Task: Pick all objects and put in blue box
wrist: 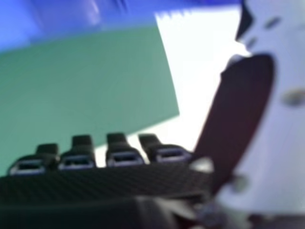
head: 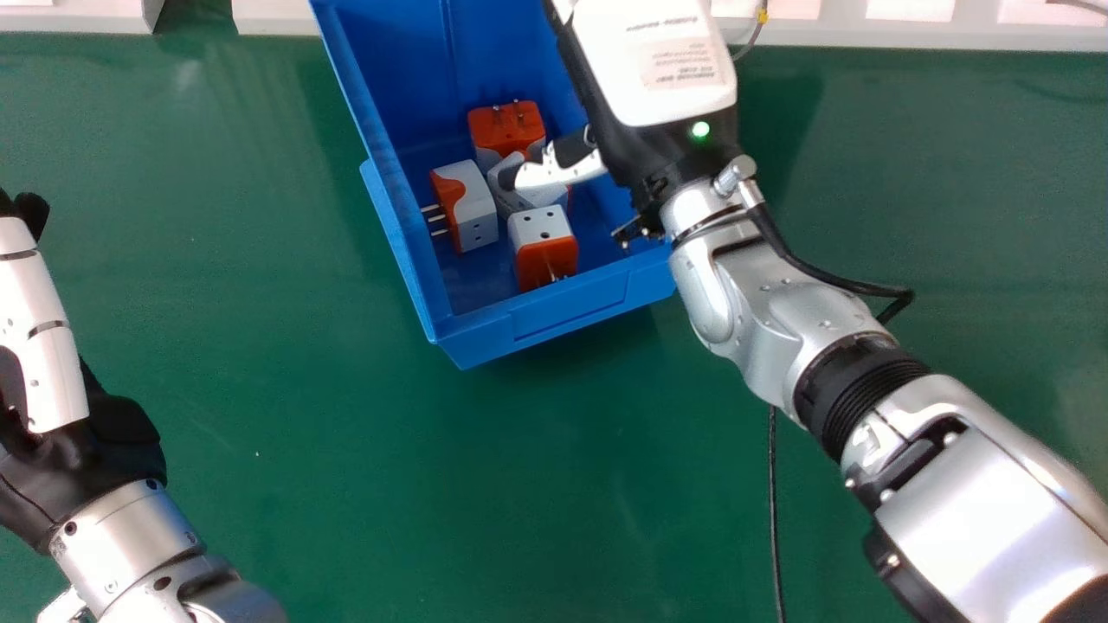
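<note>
Okay, main risk is on the way out: the right hand [head: 662, 65] is over the right side of the blue box [head: 567, 313], its thumb lying across the middle plug [head: 550, 195]. I can't tell if thumb and plug actually touch. If they do and I pull sideways, I could flip that plug or drag it into the others, so I'd go straight up first. The wrist is low over the near right corner too; drop or swing it and it could knock the wall and skew the whole box. The slack cable [head: 831, 275] at the wrist might catch the rim on a wide turn. From the right hand view, thumb and fingers stand apart with nothing seen between them, so I read it as released. Left hand [head: 82, 446] is parked at the left edge of the head view; can't tell its state. Contents: four orange and white plugs, all inside the box. Back plug [head: 506, 125] has its pins up, left plug [head: 472, 206] lies with pins toward the left wall, front plug [head: 545, 247] sits near the front wall, and the middle one is tilted among them. Box sits at an angle on the green surface [head: 260, 363]. Placing looks done or nearly so; next is a clean retreat, then a check for strays.
</note>
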Tool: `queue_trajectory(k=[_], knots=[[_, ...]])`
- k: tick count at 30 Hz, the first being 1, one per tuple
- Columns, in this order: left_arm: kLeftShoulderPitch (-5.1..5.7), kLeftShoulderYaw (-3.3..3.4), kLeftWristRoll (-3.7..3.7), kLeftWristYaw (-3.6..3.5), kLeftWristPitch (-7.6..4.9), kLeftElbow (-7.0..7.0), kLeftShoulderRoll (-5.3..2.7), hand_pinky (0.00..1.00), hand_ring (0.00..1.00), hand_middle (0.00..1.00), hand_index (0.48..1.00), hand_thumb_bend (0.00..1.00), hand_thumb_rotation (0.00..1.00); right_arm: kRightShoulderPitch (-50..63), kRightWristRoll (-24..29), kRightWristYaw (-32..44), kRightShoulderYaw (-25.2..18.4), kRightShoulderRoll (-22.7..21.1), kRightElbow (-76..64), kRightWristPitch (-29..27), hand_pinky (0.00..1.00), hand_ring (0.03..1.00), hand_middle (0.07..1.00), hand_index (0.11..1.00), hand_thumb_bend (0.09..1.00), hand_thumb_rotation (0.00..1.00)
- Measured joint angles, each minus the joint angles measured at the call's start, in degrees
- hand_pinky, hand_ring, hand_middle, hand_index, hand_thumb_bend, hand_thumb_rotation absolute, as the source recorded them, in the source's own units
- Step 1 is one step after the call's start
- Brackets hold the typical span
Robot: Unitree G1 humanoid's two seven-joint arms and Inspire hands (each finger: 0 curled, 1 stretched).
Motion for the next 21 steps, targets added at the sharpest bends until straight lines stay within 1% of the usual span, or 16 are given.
queue_trajectory(k=[1,2,5,6,7,9,10,12,13,14,15,17,18,19,20,21], knots=[[0.21,-0.16,0.01,-0.01,0.06,0.0,0.09,0.82,0.89,0.91,0.897,0.49,0.45,2.1,1.1,-0.2,-1.9,-1.3,-5.6,-0.8,1.0,1.0,1.0,1.0,0.825,0.75],[0.39,-0.25,0.01,-0.01,0.07,0.0,0.12,0.83,0.9,0.91,0.902,0.49,0.46,4.0,2.0,-0.3,-3.1,-1.9,-9.7,-1.2,0.99,1.0,1.0,1.0,0.819,0.82],[1.28,-0.69,0.01,-0.01,0.28,0.0,0.21,0.84,0.9,0.92,0.903,0.5,0.46,11.8,3.8,-0.5,-6.7,-3.6,-22.5,-3.6,0.97,1.0,1.0,1.0,0.795,0.91],[1.48,-0.82,0.01,-0.02,0.42,0.0,0.23,0.84,0.9,0.91,0.902,0.5,0.46,14.1,4.4,-0.4,-7.6,-4.0,-25.8,-4.3,0.95,0.998,1.0,1.0,0.804,0.91],[1.83,-1.02,0.03,-0.02,0.54,0.0,0.25,0.84,0.9,0.91,0.896,0.49,0.46,18.4,6.4,0.4,-9.2,-4.4,-30.8,-5.8,0.96,0.999,1.0,1.0,0.814,0.89],[2.49,-1.16,0.15,0.0,0.58,-0.03,0.27,0.85,0.91,0.92,0.896,0.49,0.46,26.0,12.3,2.7,-12.3,-4.6,-38.5,-9.4,0.95,0.999,1.0,1.0,0.807,0.88],[2.71,-1.33,0.21,0.02,0.65,-0.03,0.29,0.85,0.91,0.91,0.891,0.49,0.46,29.9,16.6,4.7,-14.0,-4.5,-41.9,-11.4,0.92,0.984,1.0,1.0,0.776,0.87],[3.5,-1.96,0.38,0.04,0.9,-0.36,0.29,0.85,0.9,0.9,0.882,0.49,0.47,37.9,26.2,8.5,-17.1,-3.1,-48.5,-15.4,0.85,0.961,0.998,1.0,0.712,0.88],[4.13,-2.29,0.62,0.07,1.14,-0.69,0.29,0.85,0.89,0.9,0.88,0.49,0.47,41.7,30.0,10.2,-18.1,-2.0,-51.3,-16.9,0.84,0.954,0.996,1.0,0.699,0.89],[4.65,-3.0,0.65,0.07,1.61,-0.81,0.29,0.85,0.89,0.9,0.88,0.49,0.47,45.9,34.1,12.6,-18.6,-0.5,-53.5,-18.8,0.84,0.954,0.996,1.0,0.689,0.88],[4.82,-3.31,0.65,0.06,1.73,-0.84,0.28,0.85,0.9,0.9,0.881,0.48,0.47,46.9,35.0,13.1,-18.6,-0.1,-53.8,-19.3,0.84,0.956,0.997,1.0,0.682,0.87],[5.43,-4.77,0.7,-0.27,2.08,-1.1,0.26,0.85,0.9,0.9,0.879,0.48,0.49,51.2,40.0,16.7,-18.7,2.7,-55.4,-22.0,0.85,0.961,1.0,1.0,0.663,0.85],[5.94,-5.61,0.72,-0.61,2.13,-1.24,0.24,0.85,0.9,0.91,0.88,0.48,0.48,52.9,41.1,17.8,-18.7,4.4,-55.5,-23.5,0.86,0.968,1.0,1.0,0.663,0.86],[6.66,-6.7,0.68,-1.37,2.13,-1.3,0.22,0.85,0.9,0.91,0.88,0.48,0.48,55.0,42.2,18.9,-18.6,6.5,-55.6,-24.7,0.86,0.968,1.0,1.0,0.663,0.86],[7.25,-7.35,0.69,-1.76,2.15,-1.31,0.22,0.86,0.9,0.91,0.886,0.48,0.48,56.4,42.6,19.1,-18.5,7.9,-55.5,-24.9,0.86,0.967,1.0,1.0,0.671,0.85],[7.54,-7.93,0.41,-2.41,2.12,-1.34,0.22,0.86,0.9,0.91,0.892,0.48,0.47,57.3,42.6,19.7,-18.3,9.3,-55.6,-25.1,0.86,0.971,1.0,1.0,0.662,0.86]])
